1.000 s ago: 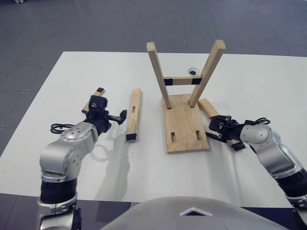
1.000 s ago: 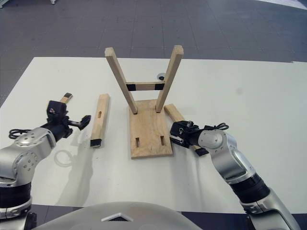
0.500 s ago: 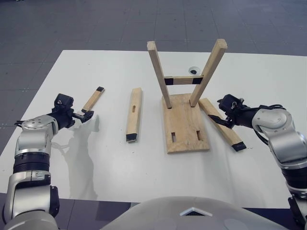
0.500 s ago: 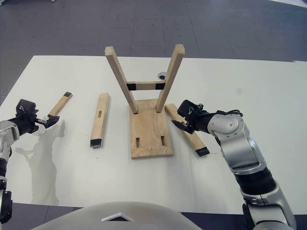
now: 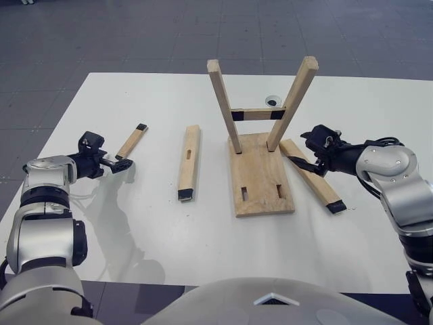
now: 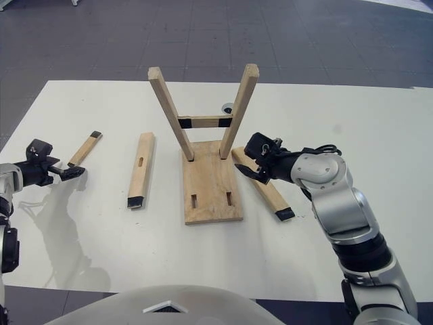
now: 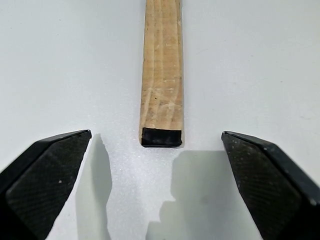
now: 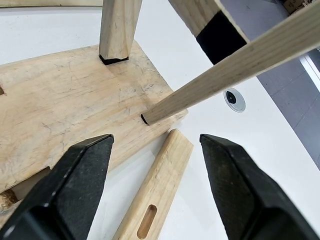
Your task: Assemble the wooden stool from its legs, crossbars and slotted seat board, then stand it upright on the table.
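Table point(image 5: 203, 237): white, bare strip along the near edge. Seat board point(image 5: 262, 186): flat at centre, two empty slots at its near end. Loose leg point(image 5: 189, 161): flat, left of the board, open table either side. Second loose leg point(image 5: 314, 177): flat, just beside the board's right edge. Left gripper point(image 7: 160, 165): spread wide, empty, near the table's left edge; the black-tipped end of the short crossbar point(image 7: 161, 75) lies just ahead of its fingertips. Right gripper point(image 5: 306, 149): part open, empty, over the second loose leg's far end. Standing legs point(image 5: 223, 101): two, set in the board's far end, joined by a crossbar point(image 5: 257, 114). Cable hole point(image 5: 272, 101): far side, behind them.
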Robot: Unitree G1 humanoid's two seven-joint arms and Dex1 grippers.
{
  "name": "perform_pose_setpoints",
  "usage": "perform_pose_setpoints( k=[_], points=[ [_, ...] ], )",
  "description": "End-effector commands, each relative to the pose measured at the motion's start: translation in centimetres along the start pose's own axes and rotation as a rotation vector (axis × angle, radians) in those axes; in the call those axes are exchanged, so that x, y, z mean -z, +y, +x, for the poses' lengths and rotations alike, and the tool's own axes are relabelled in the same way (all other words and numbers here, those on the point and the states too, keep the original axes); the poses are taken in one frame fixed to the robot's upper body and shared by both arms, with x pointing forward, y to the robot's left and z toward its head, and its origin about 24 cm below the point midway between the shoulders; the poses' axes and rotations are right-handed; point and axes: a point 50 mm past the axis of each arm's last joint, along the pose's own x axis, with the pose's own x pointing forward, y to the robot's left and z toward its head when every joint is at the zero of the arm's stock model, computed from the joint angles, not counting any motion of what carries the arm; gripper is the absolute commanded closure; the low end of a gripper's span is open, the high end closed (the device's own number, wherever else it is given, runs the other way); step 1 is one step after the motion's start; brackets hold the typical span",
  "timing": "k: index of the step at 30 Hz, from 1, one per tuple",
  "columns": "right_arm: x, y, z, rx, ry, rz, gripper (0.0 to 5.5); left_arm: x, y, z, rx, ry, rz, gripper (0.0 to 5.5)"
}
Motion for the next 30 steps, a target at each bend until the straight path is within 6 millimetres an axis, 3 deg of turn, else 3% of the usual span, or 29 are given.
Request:
perform_pose_setpoints(
  k=[1, 9, 12, 16, 20, 30],
  points=[
    [-1.1, -0.3, -0.2, 0.004, -0.027, -0.019, 2.30, 4.1, -2.5, 1.9, 0.135, 0.169, -0.064, 0.65],
    [-1.5, 0.1, -0.1, 0.000, -0.044, -0.005, 2.32, 5.0, -2.9, 2.9, 0.000, 0.091, -0.142, 1.71],
    [-1.7, 0.4, -0.1, -0.002, -0.053, 0.005, 2.32, 6.2, -3.4, 3.5, -0.054, 0.080, -0.195, 1.71],
    [-2.1, 0.6, -0.1, -0.007, -0.066, 0.012, 2.32, 7.5, -5.1, 4.2, 0.025, 0.105, -0.227, 1.71],
    [-2.4, 0.4, -0.2, -0.002, -0.075, 0.014, 2.32, 7.5, -5.7, 4.2, 0.124, 0.124, -0.235, 1.71],
    [-2.9, 0.5, -0.1, 0.005, -0.093, 0.025, 2.32, 7.8, -5.3, 4.1, 0.056, 0.122, -0.277, 2.98]
  ],
)
